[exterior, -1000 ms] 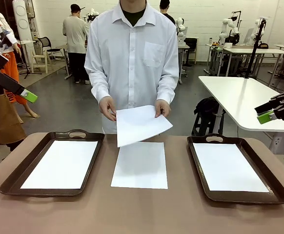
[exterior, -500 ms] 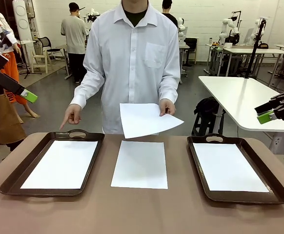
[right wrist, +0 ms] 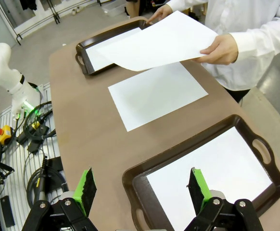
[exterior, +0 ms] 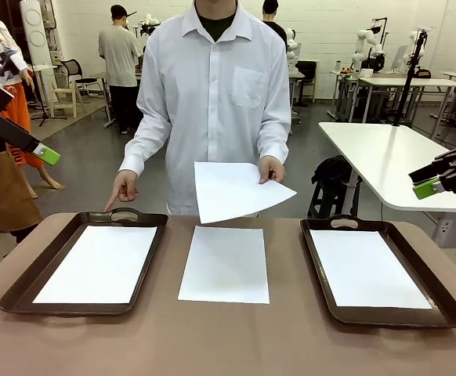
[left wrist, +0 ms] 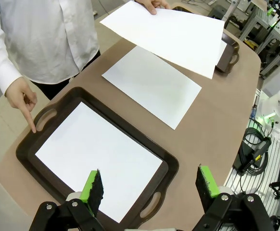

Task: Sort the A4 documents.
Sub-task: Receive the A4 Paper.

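Sorting part-done: A4 documents [exterior: 95,264] are lodged in the left tray [exterior: 12,291] at nine o'clock and right tray [exterior: 447,309] at three, centre sheet [exterior: 226,264] is left unsorted, raised sheet [exterior: 232,190] is held at twelve by a hand [exterior: 271,170], and left gripper [left wrist: 150,182] and right gripper [right wrist: 142,185] are spread.

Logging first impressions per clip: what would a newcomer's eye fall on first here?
A person at the far side grips a raised sheet with one hand and aims a pointing hand at the far end of the left tray. A left sheet lies in that tray, a right sheet in the right tray, and a middle sheet on the table between them. The left gripper and right gripper hang open, up at the sides.
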Robot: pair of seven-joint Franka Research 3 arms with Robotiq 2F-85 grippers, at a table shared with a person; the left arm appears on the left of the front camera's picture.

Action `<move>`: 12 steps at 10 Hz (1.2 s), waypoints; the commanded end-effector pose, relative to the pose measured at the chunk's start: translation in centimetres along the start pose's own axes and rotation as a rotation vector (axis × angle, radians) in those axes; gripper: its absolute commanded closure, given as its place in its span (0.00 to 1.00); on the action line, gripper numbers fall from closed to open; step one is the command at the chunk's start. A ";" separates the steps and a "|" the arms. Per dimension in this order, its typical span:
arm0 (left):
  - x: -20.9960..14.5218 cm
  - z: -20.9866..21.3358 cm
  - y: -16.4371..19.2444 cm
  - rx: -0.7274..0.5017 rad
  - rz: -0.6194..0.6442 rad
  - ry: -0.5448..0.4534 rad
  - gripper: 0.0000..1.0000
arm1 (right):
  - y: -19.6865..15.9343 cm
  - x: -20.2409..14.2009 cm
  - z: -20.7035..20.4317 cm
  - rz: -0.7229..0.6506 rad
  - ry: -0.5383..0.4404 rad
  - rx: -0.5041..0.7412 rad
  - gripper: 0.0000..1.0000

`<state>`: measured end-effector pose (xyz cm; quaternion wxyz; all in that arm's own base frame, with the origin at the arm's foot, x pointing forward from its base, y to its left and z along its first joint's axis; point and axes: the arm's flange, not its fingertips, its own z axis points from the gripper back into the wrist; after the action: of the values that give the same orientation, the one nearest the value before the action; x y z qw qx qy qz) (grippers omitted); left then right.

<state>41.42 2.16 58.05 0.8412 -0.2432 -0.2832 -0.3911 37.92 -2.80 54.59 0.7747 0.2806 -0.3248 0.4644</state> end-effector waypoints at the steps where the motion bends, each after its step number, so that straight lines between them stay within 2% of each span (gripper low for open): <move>1: 0.0 -0.1 -0.1 -0.004 -0.002 0.002 0.00 | 0.0 -0.1 -0.1 -0.003 0.004 0.002 0.00; 6: 0.0 0.0 0.0 0.000 0.000 0.000 0.00 | 0.0 -0.1 -0.1 -0.003 0.004 0.002 0.00; 8: 0.5 -1.9 2.7 -0.014 0.180 -0.105 0.00 | 0.0 -0.1 -0.1 -0.003 0.004 0.002 0.00; 9: 1.3 -3.6 4.1 0.004 0.279 -0.122 0.00 | 0.0 -0.1 -0.1 -0.003 0.004 0.002 0.00; 12: 3.2 -9.5 7.3 -0.100 0.505 -0.195 0.00 | 0.0 -0.1 -0.1 -0.003 0.004 0.002 0.00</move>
<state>49.78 0.00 51.54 0.8748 -0.3553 -0.2672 -0.1925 37.91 -2.79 54.62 0.7744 0.2805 -0.3251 0.4646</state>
